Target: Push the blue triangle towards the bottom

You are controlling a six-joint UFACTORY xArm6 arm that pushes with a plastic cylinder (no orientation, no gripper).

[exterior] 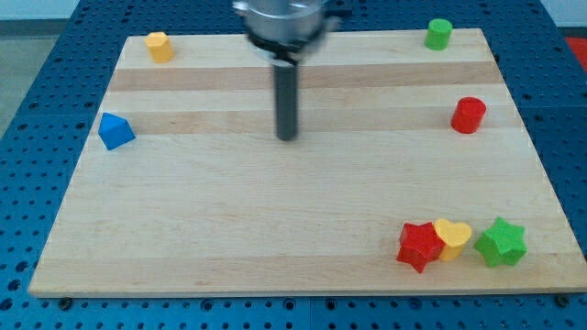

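Observation:
The blue triangle [116, 131] lies near the left edge of the wooden board [275, 229], in the upper half. My tip [288, 137] stands on the board near the middle, well to the right of the blue triangle and about level with it. It touches no block.
A yellow block [160, 46] sits at the top left. A green cylinder [439, 34] sits at the top right, a red cylinder [469, 115] below it. A red star [420, 246], yellow heart [451, 237] and green star [501, 243] cluster at the bottom right.

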